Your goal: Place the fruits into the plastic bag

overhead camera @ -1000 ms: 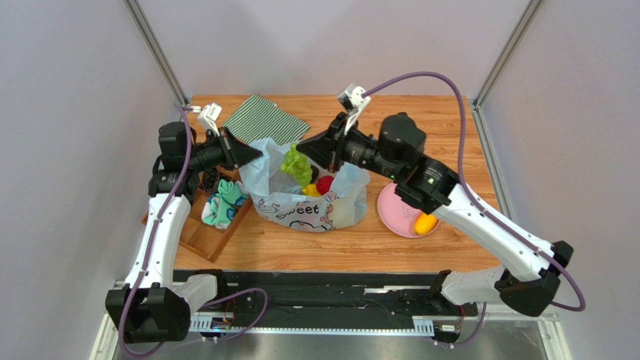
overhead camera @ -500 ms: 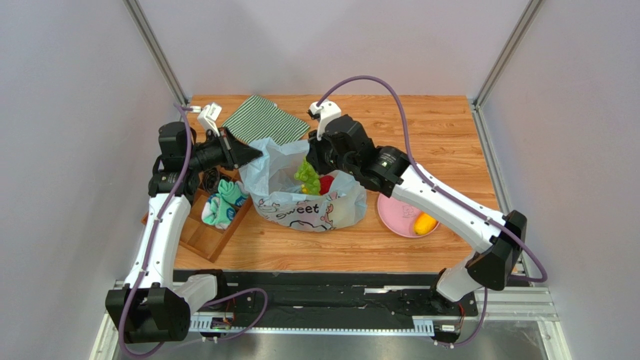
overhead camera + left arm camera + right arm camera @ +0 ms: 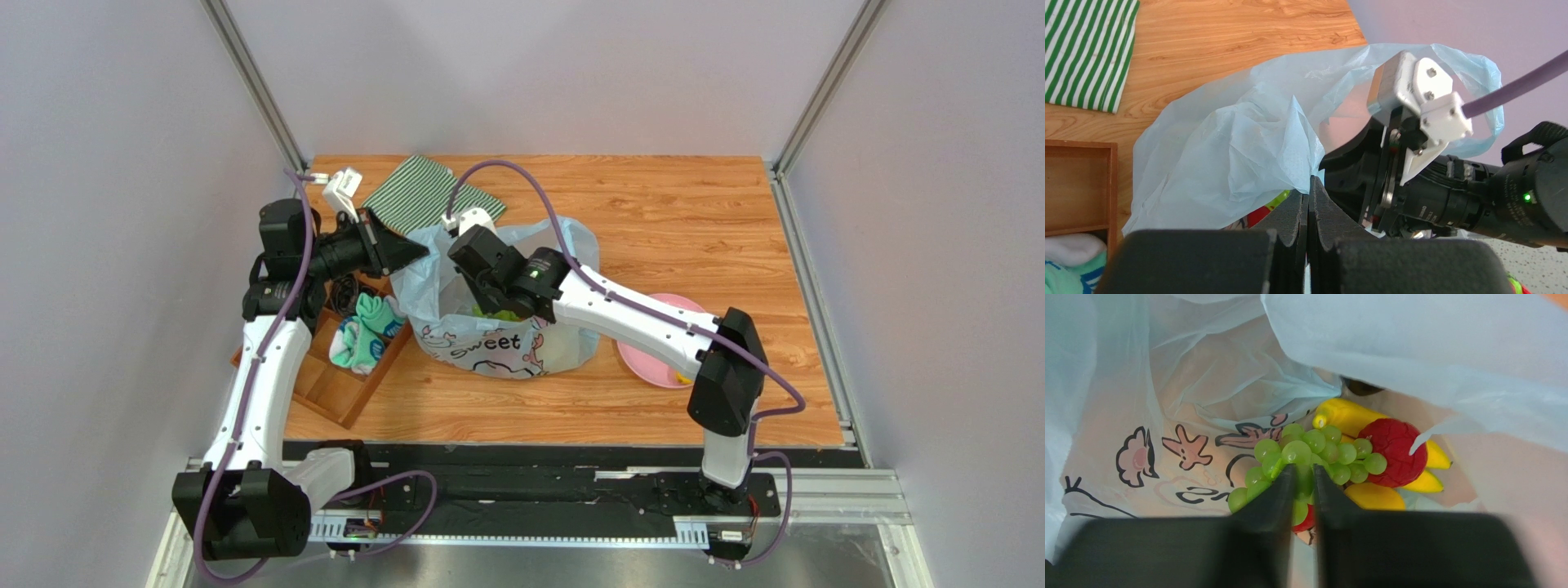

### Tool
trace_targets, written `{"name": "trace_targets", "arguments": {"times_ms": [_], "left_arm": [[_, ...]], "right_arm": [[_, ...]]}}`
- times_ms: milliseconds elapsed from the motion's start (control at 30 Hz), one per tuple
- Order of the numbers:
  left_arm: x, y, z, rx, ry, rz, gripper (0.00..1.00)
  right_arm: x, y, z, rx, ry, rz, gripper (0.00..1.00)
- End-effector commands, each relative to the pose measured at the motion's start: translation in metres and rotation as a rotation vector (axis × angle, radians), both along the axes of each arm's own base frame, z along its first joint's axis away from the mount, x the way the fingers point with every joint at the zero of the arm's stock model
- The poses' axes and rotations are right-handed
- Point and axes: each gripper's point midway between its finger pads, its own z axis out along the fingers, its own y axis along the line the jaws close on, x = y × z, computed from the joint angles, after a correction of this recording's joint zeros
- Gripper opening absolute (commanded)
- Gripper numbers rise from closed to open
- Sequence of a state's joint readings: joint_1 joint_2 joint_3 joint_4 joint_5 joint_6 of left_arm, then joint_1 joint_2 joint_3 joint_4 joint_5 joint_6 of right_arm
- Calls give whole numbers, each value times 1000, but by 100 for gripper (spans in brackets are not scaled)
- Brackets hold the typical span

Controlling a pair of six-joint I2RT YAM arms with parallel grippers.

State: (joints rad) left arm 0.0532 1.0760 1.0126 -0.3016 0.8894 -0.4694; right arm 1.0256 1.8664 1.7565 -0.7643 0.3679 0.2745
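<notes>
Now the right gripper (image 3: pixel 1303 478) is deep inside the plastic bag (image 3: pixel 497 346), its fingers narrow around the green grapes (image 3: pixel 1315 450), which lie on a banana (image 3: pixel 1346 413) and a red apple (image 3: pixel 1392 450). The left gripper (image 3: pixel 1309 196) is pinched tight on the bag's rim. The bag stands near a pink plate (image 3: pixel 640 355).

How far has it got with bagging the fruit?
Mostly done: a banana, a red apple and another yellow fruit already lie inside the plastic bag. In hand: the left pincer pinches the bag's rim open while the right pincer holds the green grapes inside. Still to do: release them; a yellow sliver on the pink plate may be one more.
</notes>
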Motion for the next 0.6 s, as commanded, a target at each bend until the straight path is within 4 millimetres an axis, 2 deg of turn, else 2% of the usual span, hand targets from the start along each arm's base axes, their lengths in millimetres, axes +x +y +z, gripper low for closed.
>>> {"name": "trace_targets", "arguments": {"times_ms": [0,33,133,167,467,567], "left_arm": [[2,0,8,-5,-37,-12,0],[2,-1,8,-4,-38,-13,0],[2,-1,8,-5,-37,-12,0],[2,0,7,-4,-35,-13,0],[2,-1,8,-5,-37,-14,0],[2,0,8,-5,-36,-12,0]], "right_arm": [[8,-3,21,19,-43,-48,39],[7,-4,21,20,-42,-48,50],[5,-6,19,23,-39,-43,65],[5,-6,23,37,-44,-44,67],[-1,1,31,86,-44,6,65],[-8,10,45,141,-51,78,64]]}}
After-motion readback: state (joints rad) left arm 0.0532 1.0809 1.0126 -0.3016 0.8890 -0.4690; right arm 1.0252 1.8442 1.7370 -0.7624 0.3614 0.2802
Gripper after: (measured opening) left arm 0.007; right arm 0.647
